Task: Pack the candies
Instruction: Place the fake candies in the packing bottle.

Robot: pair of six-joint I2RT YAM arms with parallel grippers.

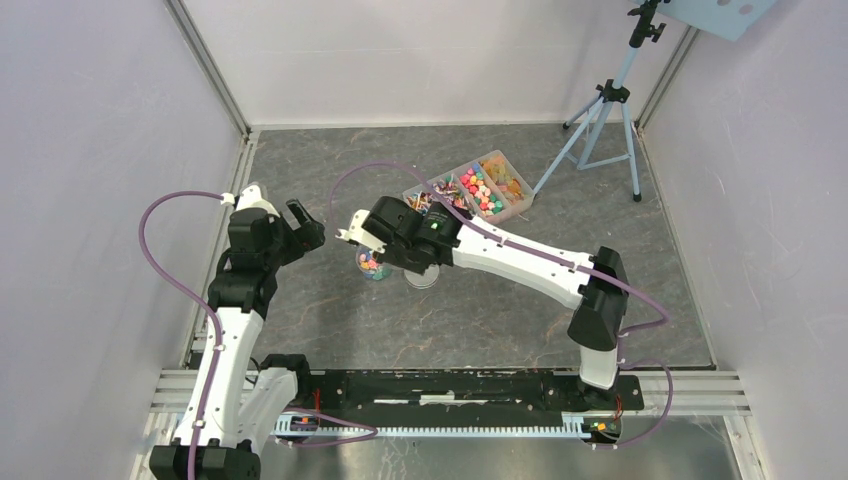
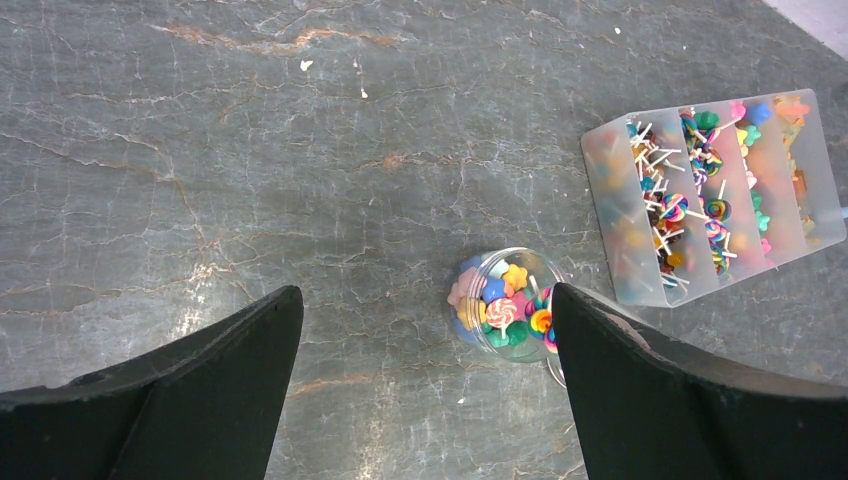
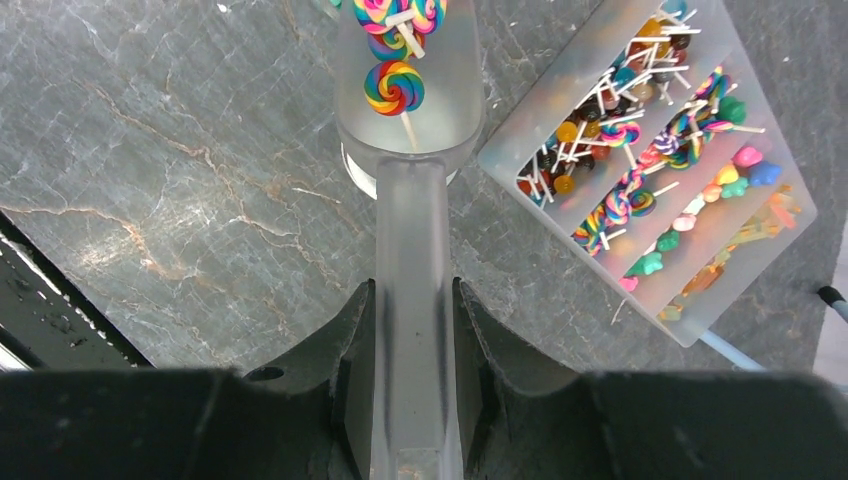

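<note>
Candies (image 2: 500,305), small multicoloured sweets and swirl lollipops, fill a small clear jar (image 2: 478,340) standing on the table; in the top view the jar (image 1: 373,266) sits just below my right gripper (image 1: 372,236). My right gripper (image 3: 413,285) is shut on the handle of a translucent scoop (image 3: 410,230). Its bowl holds several rainbow lollipops (image 3: 394,87). To the jar's left my left gripper (image 2: 425,295) hangs above the table, open, nothing between its fingers. More candies lie in a divided tray (image 3: 690,300).
The divided clear tray (image 1: 470,190) sits at the back, right of centre, and shows in the left wrist view (image 2: 625,240). A round clear lid (image 1: 422,277) lies beside the jar under the right arm. A light-blue tripod (image 1: 600,110) stands at the back right.
</note>
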